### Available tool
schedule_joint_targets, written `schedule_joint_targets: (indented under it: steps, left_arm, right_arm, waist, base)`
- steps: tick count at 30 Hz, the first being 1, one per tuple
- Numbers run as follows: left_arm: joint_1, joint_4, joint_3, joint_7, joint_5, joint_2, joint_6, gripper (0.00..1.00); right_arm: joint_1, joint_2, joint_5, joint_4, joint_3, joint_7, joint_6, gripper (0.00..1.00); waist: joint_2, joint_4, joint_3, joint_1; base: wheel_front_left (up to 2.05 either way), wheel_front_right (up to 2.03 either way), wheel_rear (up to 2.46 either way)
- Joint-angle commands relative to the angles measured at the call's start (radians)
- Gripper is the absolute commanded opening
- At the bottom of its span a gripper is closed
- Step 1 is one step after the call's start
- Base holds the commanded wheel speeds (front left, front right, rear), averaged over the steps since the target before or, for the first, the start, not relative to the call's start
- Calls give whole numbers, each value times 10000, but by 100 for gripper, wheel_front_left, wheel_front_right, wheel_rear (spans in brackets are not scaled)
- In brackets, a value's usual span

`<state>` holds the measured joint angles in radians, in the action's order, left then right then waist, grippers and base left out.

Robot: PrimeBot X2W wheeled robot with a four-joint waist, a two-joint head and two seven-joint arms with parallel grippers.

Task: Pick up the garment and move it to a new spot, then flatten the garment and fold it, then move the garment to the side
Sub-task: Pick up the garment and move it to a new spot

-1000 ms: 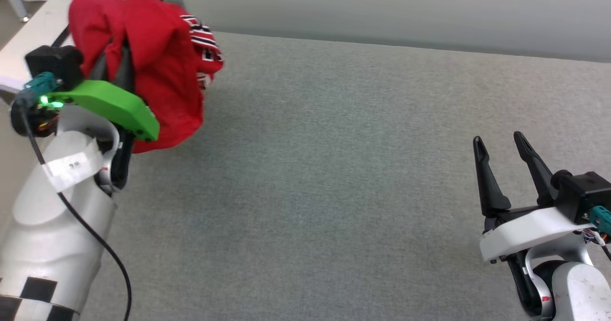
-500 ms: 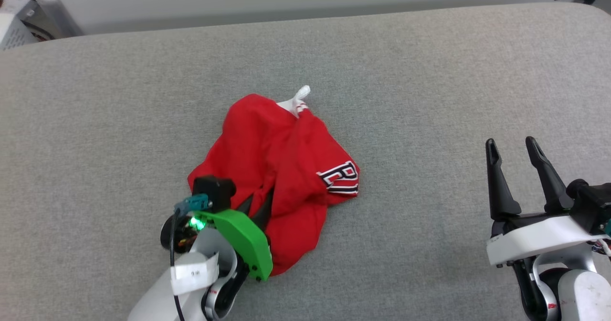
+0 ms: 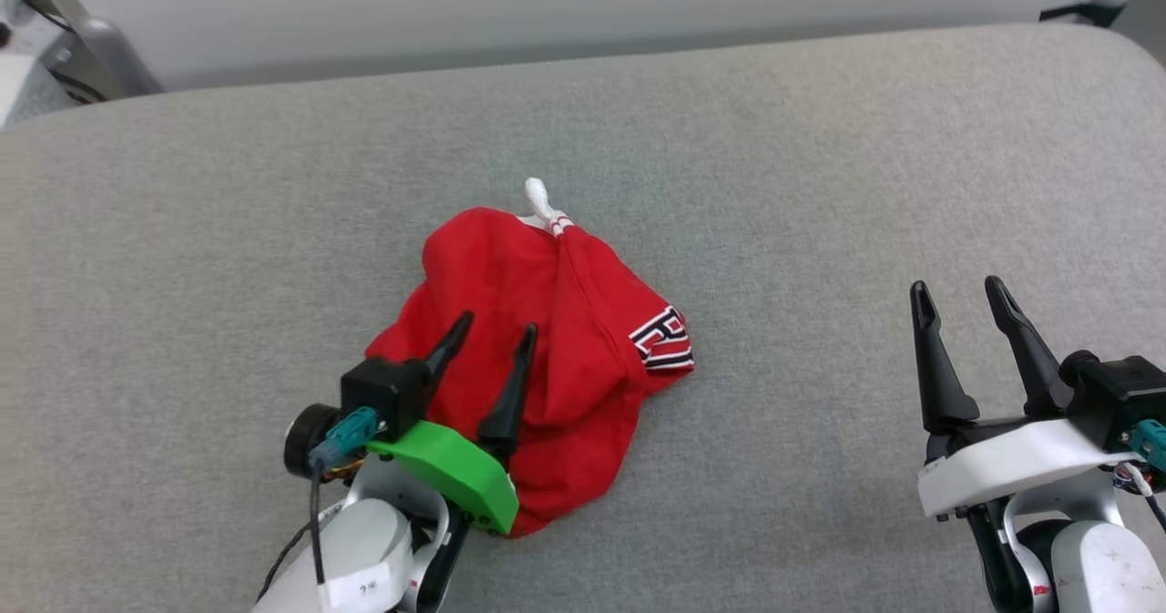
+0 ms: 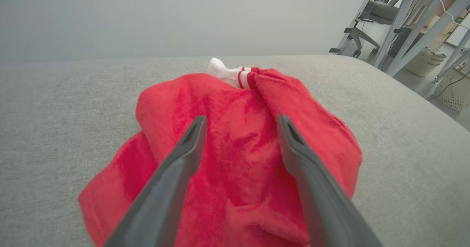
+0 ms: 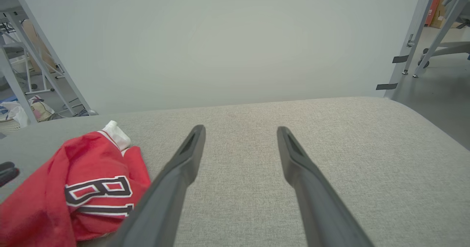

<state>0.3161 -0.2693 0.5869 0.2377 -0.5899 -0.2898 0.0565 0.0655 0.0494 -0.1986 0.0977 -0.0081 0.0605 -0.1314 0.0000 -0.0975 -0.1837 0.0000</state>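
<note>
Grey fabric covers the desk (image 3: pixel 820 185), a pale wall (image 3: pixel 547 3) behind its far edge. From the head, the shirt (image 3: pixel 583 321) lies crumpled near the desk's middle, a white sleeve (image 3: pixel 539 196) poking toward the far edge. The left gripper (image 3: pixel 499 323) sits over the shirt's near part, its 2 fingers (image 3: pixel 515 385) apart, clamping nothing. The right gripper (image 3: pixel 956 285), well apart near the right edge, is spread and empty. From the left wrist, red cloth shows between the parted fingers. From the right wrist, bare desk lies between the fingers, the shirt at left.
</note>
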Motion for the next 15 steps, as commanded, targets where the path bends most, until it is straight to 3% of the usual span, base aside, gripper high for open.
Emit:
schedule_joint_targets:
  steps: [1,8,15]
  left_arm:
    - [-268,214,-174,106,137,-109,199,100]
    - [-794,1200,-1185,232,443,-138,792,100]
    - [-1510,1748,-2315,238,729,-297,1088,100]
  right_arm:
    - [-116,9,103,-20,-38,-59,7,100]
    - [-579,9,204,182,-265,-355,7,100]
    - [-945,9,220,258,-344,-611,7,100]
  waist:
    - [0,431,493,0]
    - [0,992,982,0]
    - [0,1241,1305,0]
  base:
    - [0,0,0]
    - [0,0,0]
    - [0,0,0]
